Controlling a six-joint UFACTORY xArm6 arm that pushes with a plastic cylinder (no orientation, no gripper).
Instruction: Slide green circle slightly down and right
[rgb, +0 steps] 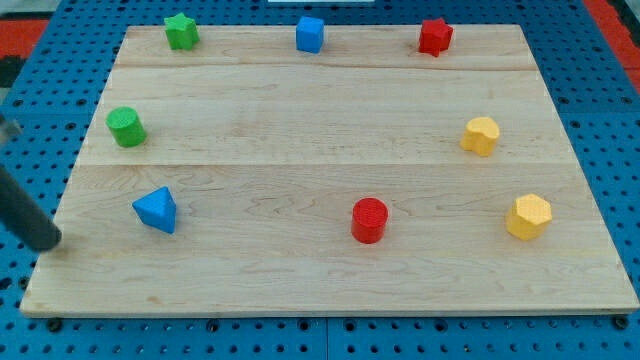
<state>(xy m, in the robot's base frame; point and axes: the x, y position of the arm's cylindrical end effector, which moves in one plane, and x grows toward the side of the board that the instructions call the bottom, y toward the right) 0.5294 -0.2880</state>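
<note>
The green circle stands near the left edge of the wooden board, in the upper half. My rod comes in from the view's left edge, and my tip sits at the board's left edge, well below and left of the green circle. The tip touches no block. The blue triangle lies between them, to the right of the tip and below the green circle.
A green star, a blue block and a red star line the top edge. A yellow heart and a yellow hexagon are at the right. A red circle is at bottom centre.
</note>
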